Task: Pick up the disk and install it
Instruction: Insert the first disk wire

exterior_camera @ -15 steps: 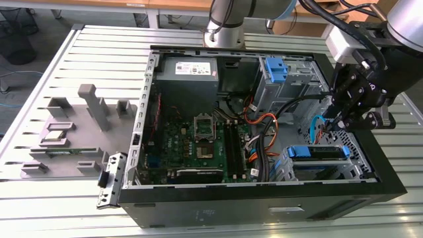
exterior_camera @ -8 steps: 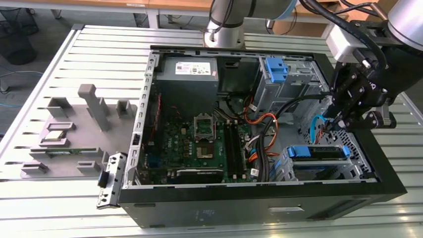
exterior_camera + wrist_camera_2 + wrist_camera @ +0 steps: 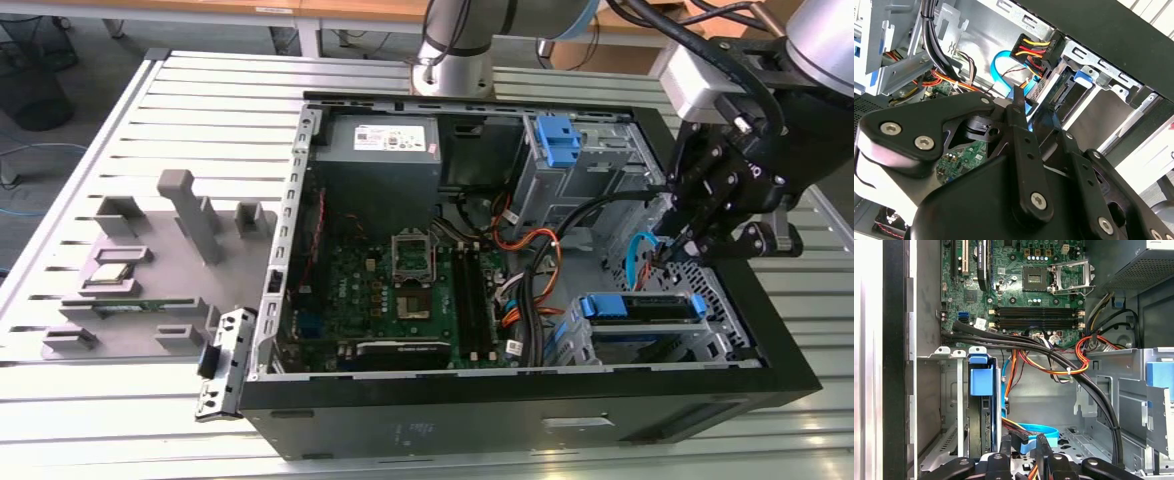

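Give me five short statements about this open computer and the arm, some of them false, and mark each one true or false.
1. The disk sits in a drive bay inside the computer case. True.
2. The case is closed by a side panel. False: it lies open, with the motherboard in plain sight.
3. The gripper hangs over the grey fixture tray at the exterior view's left. False: it is at the exterior view's right, by the case's drive bays.
4. Orange cables run inside the case. True.
5. A cooler with a fan covers the processor socket. False: the socket is bare.
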`<state>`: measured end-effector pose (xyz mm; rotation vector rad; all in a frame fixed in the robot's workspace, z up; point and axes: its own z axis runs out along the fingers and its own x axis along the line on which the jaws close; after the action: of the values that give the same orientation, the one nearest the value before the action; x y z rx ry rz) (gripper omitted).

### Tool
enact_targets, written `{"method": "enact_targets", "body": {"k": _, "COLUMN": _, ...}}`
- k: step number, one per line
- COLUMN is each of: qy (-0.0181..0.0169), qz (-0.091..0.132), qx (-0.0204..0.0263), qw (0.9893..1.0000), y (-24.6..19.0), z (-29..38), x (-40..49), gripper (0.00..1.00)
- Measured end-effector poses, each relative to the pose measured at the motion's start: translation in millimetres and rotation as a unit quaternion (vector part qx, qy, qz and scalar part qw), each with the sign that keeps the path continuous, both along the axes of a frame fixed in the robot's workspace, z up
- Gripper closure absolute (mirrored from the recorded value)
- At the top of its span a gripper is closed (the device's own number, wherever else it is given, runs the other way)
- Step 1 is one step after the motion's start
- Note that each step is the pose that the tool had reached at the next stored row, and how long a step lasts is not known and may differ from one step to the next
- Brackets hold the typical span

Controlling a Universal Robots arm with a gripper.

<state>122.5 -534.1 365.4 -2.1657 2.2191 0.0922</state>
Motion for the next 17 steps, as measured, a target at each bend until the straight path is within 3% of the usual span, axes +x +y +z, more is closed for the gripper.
{"method": "enact_targets", "body": {"k": 6, "qy": 0.0000, "qz": 0.000, "qx": 0.0000, "qw": 1.0000, "y": 0.0, "z": 0.0, "x": 0.0, "gripper": 0.68}}
{"method": "enact_targets", "body": {"k": 9, "qy": 0.0000, "qz": 0.000, "qx": 0.0000, "qw": 1.0000, "y": 0.0, "z": 0.0, "x": 0.0, "gripper": 0.86}}
{"method": "enact_targets", "body": {"k": 11, "qy": 0.0000, "qz": 0.000, "qx": 0.0000, "qw": 1.0000, "y": 0.0, "z": 0.0, "x": 0.0, "gripper": 0.89}}
{"method": "enact_targets", "body": {"k": 17, "qy": 0.0000, "qz": 0.000, "qx": 0.0000, "qw": 1.0000, "y": 0.0, "z": 0.0, "x": 0.0, "gripper": 0.89}}
